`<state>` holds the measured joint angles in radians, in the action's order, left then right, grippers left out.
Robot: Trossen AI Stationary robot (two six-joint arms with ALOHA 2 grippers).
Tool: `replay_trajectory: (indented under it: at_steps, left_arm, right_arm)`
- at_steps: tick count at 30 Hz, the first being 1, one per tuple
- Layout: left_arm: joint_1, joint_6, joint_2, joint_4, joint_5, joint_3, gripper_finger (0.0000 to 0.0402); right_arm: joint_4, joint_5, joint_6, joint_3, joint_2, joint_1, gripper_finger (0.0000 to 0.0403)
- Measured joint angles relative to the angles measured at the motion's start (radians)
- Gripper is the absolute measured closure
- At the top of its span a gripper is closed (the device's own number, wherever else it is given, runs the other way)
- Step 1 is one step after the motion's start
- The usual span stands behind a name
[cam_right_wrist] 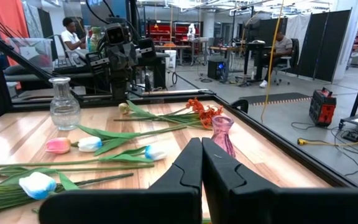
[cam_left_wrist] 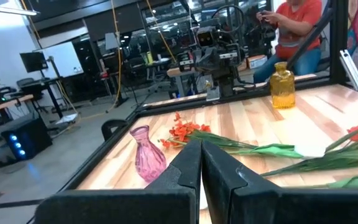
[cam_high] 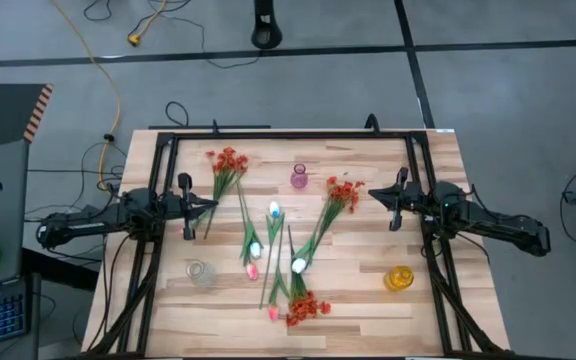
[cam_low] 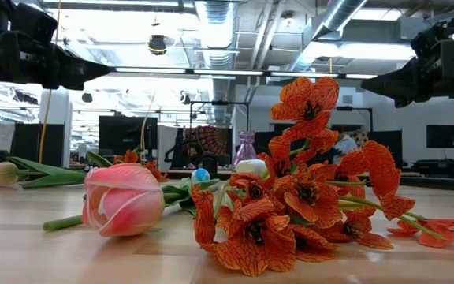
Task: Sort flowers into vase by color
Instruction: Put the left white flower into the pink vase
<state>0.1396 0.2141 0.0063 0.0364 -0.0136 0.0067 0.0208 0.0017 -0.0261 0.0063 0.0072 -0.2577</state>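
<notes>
The left tool point(cam_high: 206, 205) is hovering at the desk's point(cam_high: 368, 300) nine o'clock, fingers pressed together. The right tool point(cam_high: 376, 196) is hovering at three o'clock, likewise pressed together. The flowers point(cam_high: 278, 250) are lying loose between them.

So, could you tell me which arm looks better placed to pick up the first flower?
Probably the left: its end effector sits beside the stems of the red-orange bunch, with fingers shut. The right end effector is similarly near another bunch, so it's close.

bright overhead ceiling lights; low view background blurred, glaring.
</notes>
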Motion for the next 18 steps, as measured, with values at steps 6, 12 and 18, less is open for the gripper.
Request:
replay_trajectory:
  at_steps: [6, 12, 18]
  left_arm:
    - [0.000, -0.125, 0.000, 0.063, -0.001, 0.000, 0.0401]
    - [-0.001, -0.304, 0.000, 0.101, -0.097, 0.000, 0.0398]
    - [0.000, -0.407, 0.003, 0.177, -0.198, 0.000, 0.0344]
  right_arm:
    - [0.049, -0.002, 0.000, 0.000, 0.000, 0.000, 0.0372]
    - [0.083, -0.002, 0.000, 0.000, 0.000, 0.000, 0.0372]
    - [0.089, -0.002, 0.001, 0.000, 0.000, 0.000, 0.0368]
